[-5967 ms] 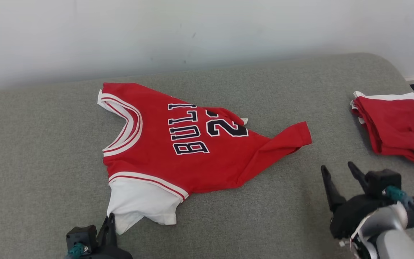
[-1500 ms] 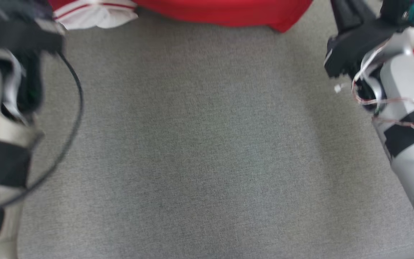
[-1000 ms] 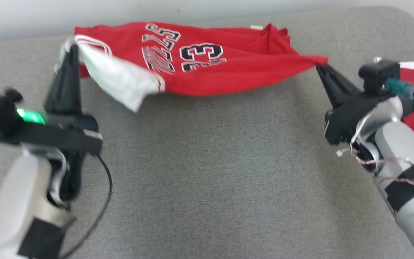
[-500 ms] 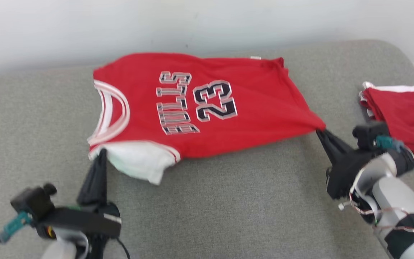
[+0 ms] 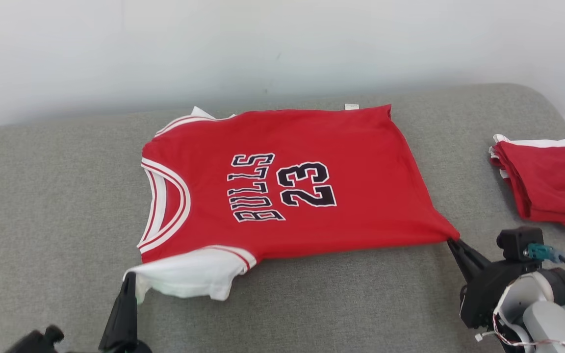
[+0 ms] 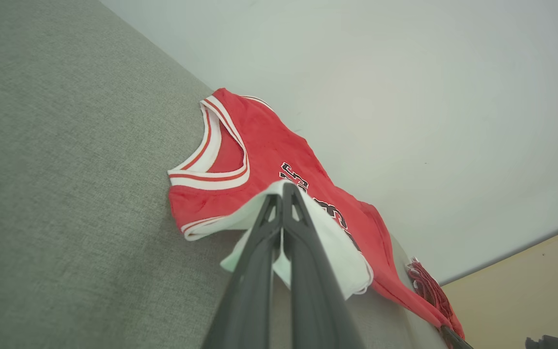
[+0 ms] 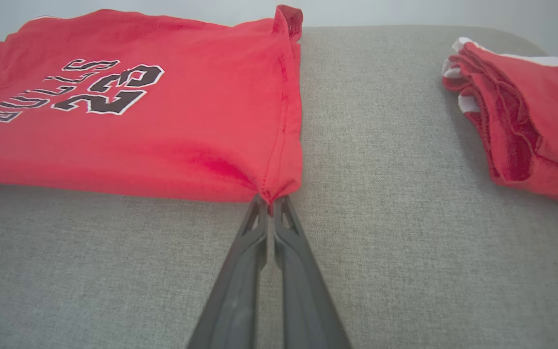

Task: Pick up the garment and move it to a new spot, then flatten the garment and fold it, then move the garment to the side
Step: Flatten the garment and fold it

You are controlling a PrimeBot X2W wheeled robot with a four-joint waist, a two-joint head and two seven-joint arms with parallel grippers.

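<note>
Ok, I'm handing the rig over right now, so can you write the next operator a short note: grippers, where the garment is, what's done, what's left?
Left gripper: shut on the jersey's white sleeve, near side.
Right gripper: shut on the jersey's near hem corner.
Jersey: spread print-up on the grey cushion, collar to the robot's left; the sleeve is bunched at the left gripper.
Folded red garment: lies apart, at far right.
Done: jersey laid out, mostly flat.
Left: release, smooth the sleeve, fold, then move the jersey to the side.
</note>
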